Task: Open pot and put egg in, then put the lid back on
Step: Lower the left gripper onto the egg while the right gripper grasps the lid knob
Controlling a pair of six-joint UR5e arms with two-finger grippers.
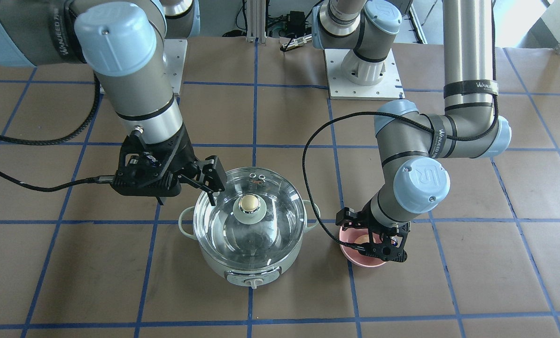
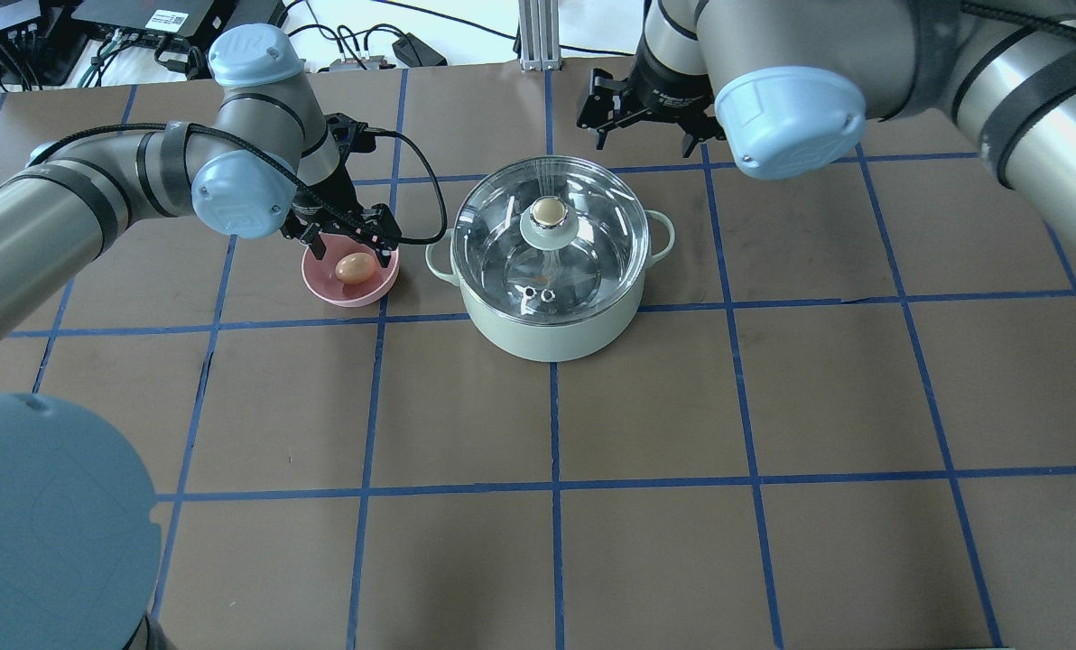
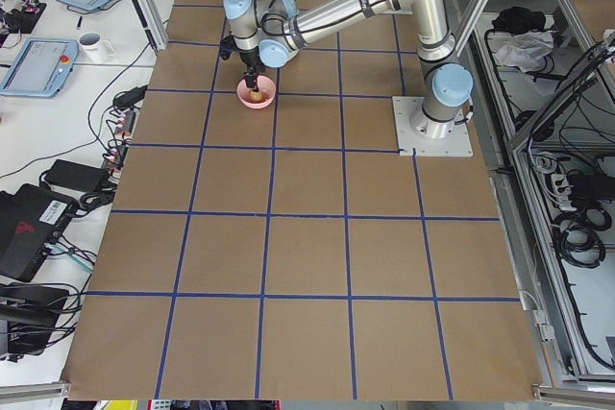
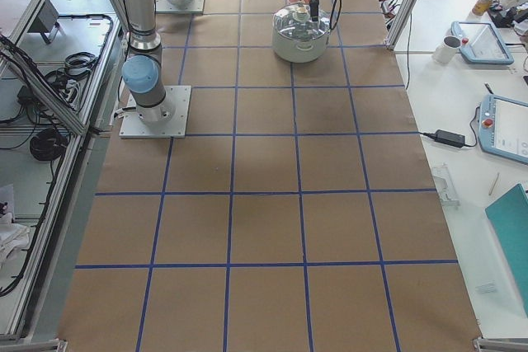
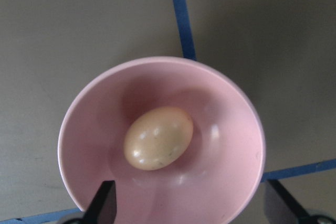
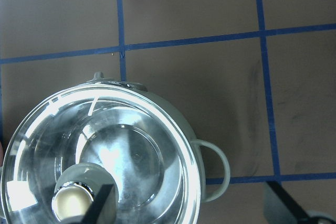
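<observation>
The mint-green pot [image 2: 547, 329] stands mid-table with the glass lid [image 2: 592, 244] on it, and the beige knob [image 2: 549, 210] is on top. The egg [image 2: 354, 268] lies in a pink bowl [image 2: 339, 296] beside the pot. My left gripper [image 2: 348, 242] hovers open just over the bowl. In the left wrist view the egg [image 5: 157, 137] lies between and ahead of the spread fingertips [image 5: 105, 203]. My right gripper [image 2: 644, 126] is open and empty above the pot's edge, clear of the lid. In the right wrist view the knob [image 6: 72, 201] sits by one fingertip [image 6: 102, 203].
The pot's loop handle [image 6: 212, 163] sticks out toward the right gripper's side, and its dial [image 1: 253, 281] faces away from the robot. Brown paper with blue tape lines covers the table [image 2: 682, 451]. The left arm's cable [image 1: 308, 164] loops close to the pot.
</observation>
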